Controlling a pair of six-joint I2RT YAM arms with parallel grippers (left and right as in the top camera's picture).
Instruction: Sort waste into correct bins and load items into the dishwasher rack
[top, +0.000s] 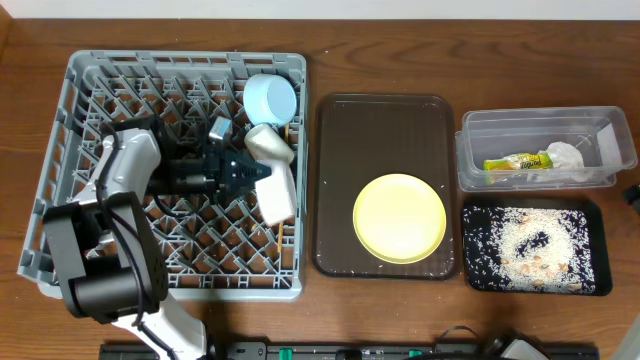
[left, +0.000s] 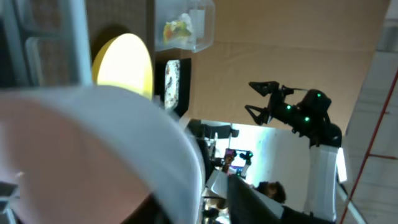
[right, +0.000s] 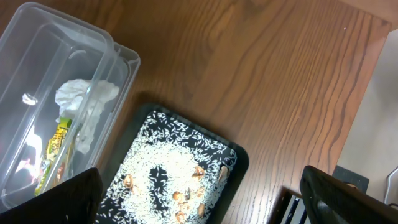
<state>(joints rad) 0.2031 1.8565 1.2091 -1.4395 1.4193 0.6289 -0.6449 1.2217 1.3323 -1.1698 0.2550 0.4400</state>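
left claw (top: 262, 171) grips white cup (top: 280, 196) in rack (top: 90, 75)

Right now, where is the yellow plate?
In the overhead view the yellow plate lies on the dark brown serving tray, toward its near right corner, between the dishwasher rack on the left and the black tray of rice on the right.

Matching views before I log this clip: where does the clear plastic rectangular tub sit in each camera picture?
Overhead: the clear plastic rectangular tub is at the upper right.
Left wrist: the tub is at top centre, cut by the top edge.
Right wrist: the tub fills the left side, cut by the left edge.
Shared landmark: the shallow black rectangular tray next to the tub.
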